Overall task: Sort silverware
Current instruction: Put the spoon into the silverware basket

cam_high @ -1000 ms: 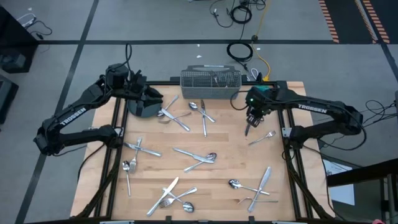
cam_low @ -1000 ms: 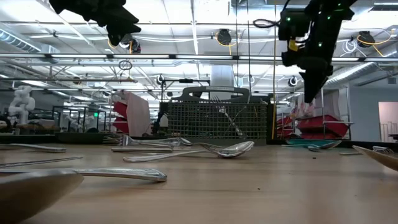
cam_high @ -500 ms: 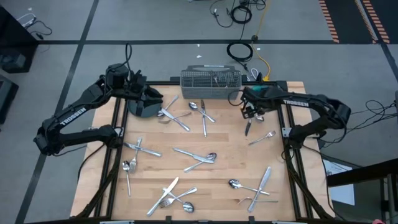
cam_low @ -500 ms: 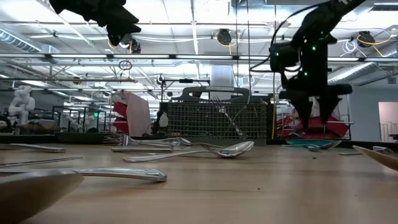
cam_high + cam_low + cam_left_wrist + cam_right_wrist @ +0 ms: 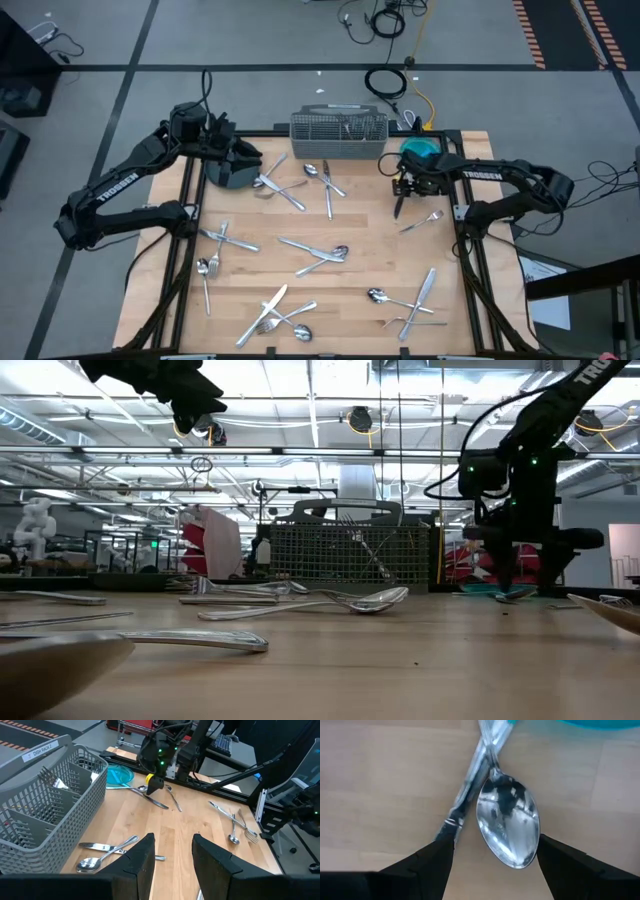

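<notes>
From where I stand, the right gripper (image 5: 403, 186) is down low near the far right corner of the wooden table (image 5: 360, 275), just beside a teal plate (image 5: 421, 149). Its fingers (image 5: 432, 862) are spread wide apart, and between them lie a spoon (image 5: 509, 825) with its bowl facing up and a knife (image 5: 470, 780) crossing its handle; neither piece is gripped (both rest flat on the wood). In the low view the same gripper (image 5: 515, 585) hangs straight down, almost to the tabletop.

The left gripper (image 5: 243, 155) sits at the far left corner, raised above the table over a dark bin (image 5: 228, 172). Its two fingers (image 5: 140, 860) stand partly apart with nothing between them.

The silverware (image 5: 320, 250) is scattered across most of the table: a crossed pair near the left edge, a few pieces in the middle, a cluster toward the near edge, a knife and spoon at the near right, and a fork (image 5: 424, 220) close to the right gripper. A grey wire-mesh caddy (image 5: 338, 133) stands at the far edge between the two arms, with a few pieces already upright inside it (I can make out a fork in one compartment from the left wrist view).
</notes>
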`<state>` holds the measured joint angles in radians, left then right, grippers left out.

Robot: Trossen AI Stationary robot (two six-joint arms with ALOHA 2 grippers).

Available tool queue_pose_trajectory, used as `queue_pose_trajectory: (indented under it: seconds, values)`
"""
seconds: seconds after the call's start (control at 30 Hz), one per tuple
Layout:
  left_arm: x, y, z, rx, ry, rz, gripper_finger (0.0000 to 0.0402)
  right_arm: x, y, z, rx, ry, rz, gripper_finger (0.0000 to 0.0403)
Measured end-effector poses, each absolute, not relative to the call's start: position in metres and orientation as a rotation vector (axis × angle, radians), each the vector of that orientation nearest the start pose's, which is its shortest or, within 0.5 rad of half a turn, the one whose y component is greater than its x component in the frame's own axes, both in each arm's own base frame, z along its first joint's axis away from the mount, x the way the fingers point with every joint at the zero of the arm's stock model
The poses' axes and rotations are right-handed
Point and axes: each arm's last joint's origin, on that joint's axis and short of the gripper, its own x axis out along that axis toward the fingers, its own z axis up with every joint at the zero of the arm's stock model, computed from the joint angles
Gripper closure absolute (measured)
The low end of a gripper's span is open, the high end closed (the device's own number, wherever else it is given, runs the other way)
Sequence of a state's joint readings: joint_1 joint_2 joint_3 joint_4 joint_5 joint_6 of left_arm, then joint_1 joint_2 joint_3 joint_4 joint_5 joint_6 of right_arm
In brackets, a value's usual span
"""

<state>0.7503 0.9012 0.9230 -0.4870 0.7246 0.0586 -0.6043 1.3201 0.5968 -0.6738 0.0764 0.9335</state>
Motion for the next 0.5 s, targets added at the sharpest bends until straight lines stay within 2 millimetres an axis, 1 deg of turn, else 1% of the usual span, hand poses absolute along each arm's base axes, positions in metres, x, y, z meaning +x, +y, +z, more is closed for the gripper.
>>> queue_pose_trajectory:
  seconds: [0.3, 0.5]
  values:
    - [0.145, 0.109, 0.336, -0.255, 0.344, 0.015, 0.0267, 0.153, -0.124, 0.146, 1.159, 0.981, -1.245, 0.0138]
    - [0.144, 0.109, 0.336, -0.251, 0.348, 0.034, 0.0267, 0.154, -0.13, 0.147, 1.188, 0.923, -1.223, 0.0164]
